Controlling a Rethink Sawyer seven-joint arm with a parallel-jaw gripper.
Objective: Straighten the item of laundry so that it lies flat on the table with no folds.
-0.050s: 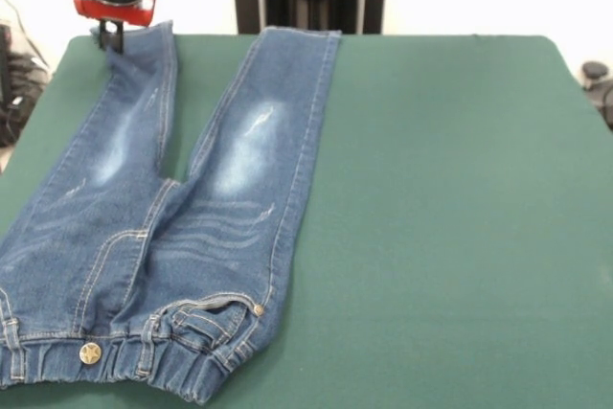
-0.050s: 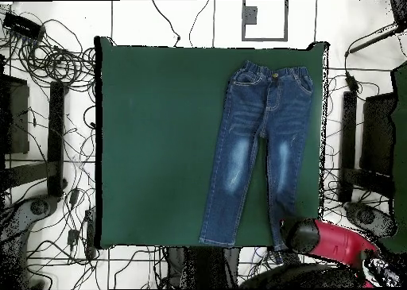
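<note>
Item 1. Hand (image 1: 111, 37): red and black, hanging at the far left corner of the surface (image 1: 441, 208) in the front view, directly over the cuff of one trouser leg. Its dark tips appear to meet the denim at the hem. The tips are closed; the overhead view hides them under the arm's red body (image 2: 322, 237). Judgement: the placement at the hem suits pulling that leg out to full length.

Item 2. Jeans (image 1: 163, 217): small blue denim pair, faded pale patches on both thighs, gathered waistband with metal button (image 1: 89, 352) at the near edge. Both legs run toward the far edge and lie fairly straight, slightly parted. Shallow ripples remain below the fly, and the waistband (image 1: 144, 361) bunches by its own elastic. The left leg's outer side lies along the surface's left edge, and the waistband sits close to the near edge. Judgement: largely flat already, with little left beyond smoothing.

Item 3. Open room: the garment occupies only the left part of the surface in the front view. The whole right side is bare green cover, offering free space for dragging sideways. Toward the left and near edges there is almost no margin, so a pull that way risks cloth overhanging.
</note>
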